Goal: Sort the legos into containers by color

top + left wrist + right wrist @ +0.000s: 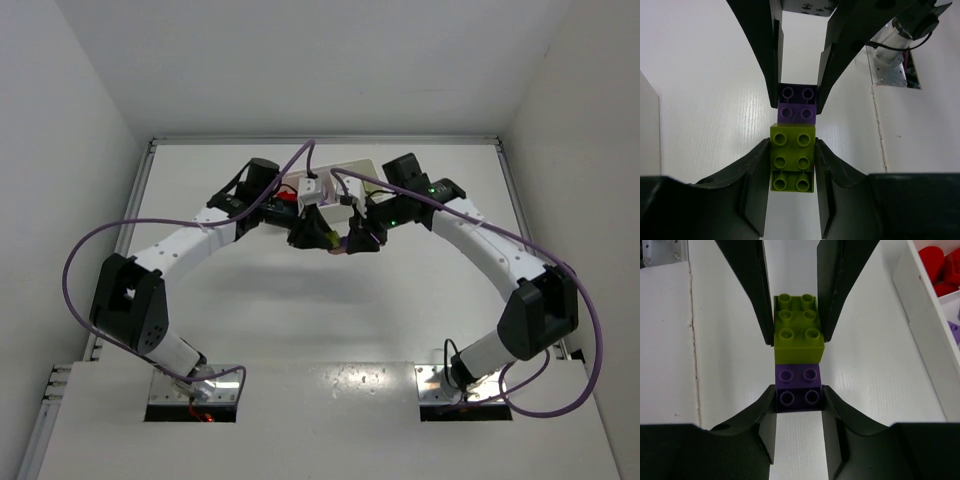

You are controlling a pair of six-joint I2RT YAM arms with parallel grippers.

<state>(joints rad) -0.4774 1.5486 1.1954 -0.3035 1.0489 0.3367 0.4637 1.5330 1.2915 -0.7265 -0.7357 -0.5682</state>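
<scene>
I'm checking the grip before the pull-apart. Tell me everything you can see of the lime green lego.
The lime green lego is glossy, chunky plastic with its studs facing the wrist cameras: six round studs in three rows of two. A seam before the end row suggests it may be two bricks. It sits over the white table, butted end to end against the purple lego. The left gripper clamps its sides; the right gripper grips the purple one.
</scene>
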